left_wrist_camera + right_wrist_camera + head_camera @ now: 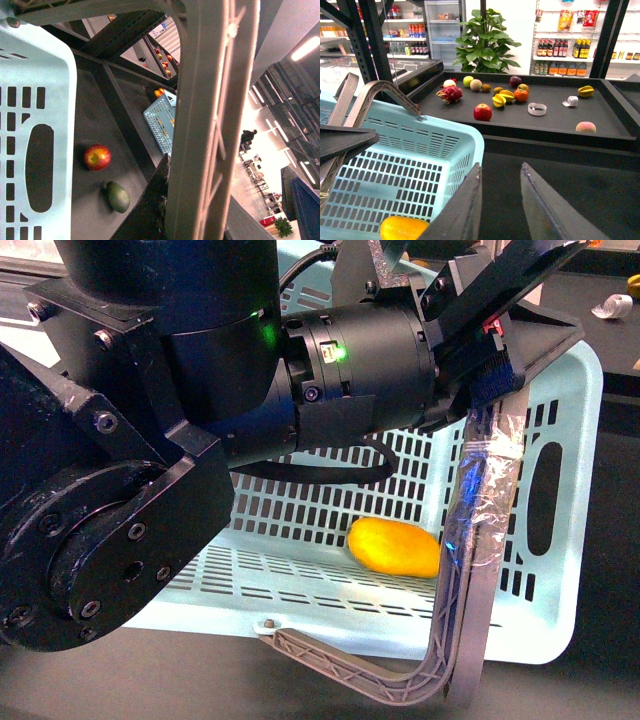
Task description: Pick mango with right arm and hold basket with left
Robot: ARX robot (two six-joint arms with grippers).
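- Left arm [150, 440] fills the near side of the front view, with green lights lit on its joints.
- Left gripper [495, 370]: clamped on the tape-wrapped handle [480, 500] of the basket [560, 570], which hangs tilted.
- Mango [393, 546]: lies on the slotted basket floor, next to the gripped handle, touching no gripper.
- Right gripper [501, 172]: fingers parted by a narrow gap with nothing between them, positioned just outside the basket rim.
- Left wrist view: red apple [97, 157] and a dark green fruit [117, 196] on the dark surface beside the basket wall.
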